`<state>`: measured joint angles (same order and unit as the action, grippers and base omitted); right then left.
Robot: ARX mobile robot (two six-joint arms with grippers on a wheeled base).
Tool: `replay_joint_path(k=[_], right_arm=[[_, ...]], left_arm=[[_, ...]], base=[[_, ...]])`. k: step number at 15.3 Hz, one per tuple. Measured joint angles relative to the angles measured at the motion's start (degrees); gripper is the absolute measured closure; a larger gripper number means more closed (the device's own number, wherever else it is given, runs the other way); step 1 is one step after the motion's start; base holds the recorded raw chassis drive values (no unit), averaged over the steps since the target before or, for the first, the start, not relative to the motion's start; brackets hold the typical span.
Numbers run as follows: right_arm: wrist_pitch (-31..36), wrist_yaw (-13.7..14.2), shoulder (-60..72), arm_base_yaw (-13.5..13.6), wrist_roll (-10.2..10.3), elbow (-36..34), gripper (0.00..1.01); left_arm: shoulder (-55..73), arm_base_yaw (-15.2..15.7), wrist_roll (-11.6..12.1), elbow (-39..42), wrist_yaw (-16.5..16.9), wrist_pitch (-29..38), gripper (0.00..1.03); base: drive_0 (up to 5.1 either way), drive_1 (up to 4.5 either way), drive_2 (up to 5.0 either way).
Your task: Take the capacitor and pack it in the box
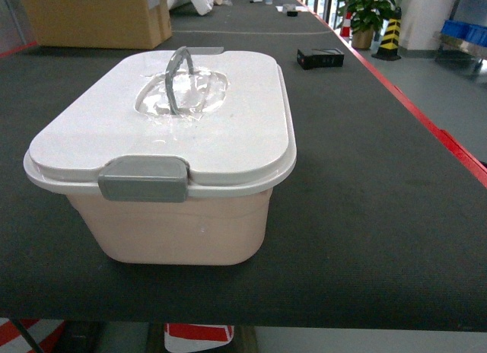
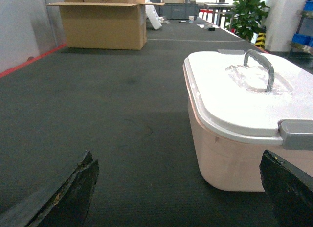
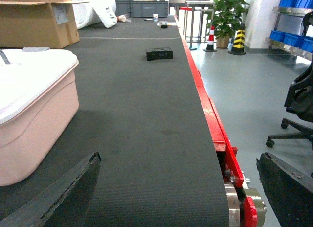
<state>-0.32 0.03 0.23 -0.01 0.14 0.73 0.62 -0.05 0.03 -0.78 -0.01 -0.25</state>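
The box [image 1: 179, 224] is a pale pink tub on the dark belt, its white lid [image 1: 228, 132] down, with a grey latch [image 1: 143, 178] in front and a grey handle [image 1: 176, 79] upright on top. A small black rectangular block [image 1: 319, 58] lies farther back on the belt, right of the box; I cannot tell whether it is the capacitor. Neither gripper shows in the head view. My left gripper [image 2: 178, 178] is open over bare belt, the box [image 2: 230, 158] close to its right finger. My right gripper [image 3: 178, 178] is open near the belt's right edge, with the box [image 3: 34, 129] to its left and the black block [image 3: 159, 54] far ahead.
A brown cardboard carton [image 1: 95, 18] stands at the back left of the belt. The belt's red edge [image 1: 426, 121] runs along the right, with floor beyond. A potted plant [image 1: 367, 11], a striped cone [image 1: 390, 35], blue bins [image 3: 288, 38] and an office chair [image 3: 301, 104] stand off to the right.
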Motion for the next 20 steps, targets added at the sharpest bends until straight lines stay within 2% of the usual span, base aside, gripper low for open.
replay_joint_path(k=[20], right_arm=[[-0.02, 0.00, 0.00, 0.00, 0.00, 0.00, 0.03]], left_arm=[[0.00, -0.02, 0.00, 0.00, 0.02, 0.00, 0.05]], base=[[0.0, 0.00, 0.0]])
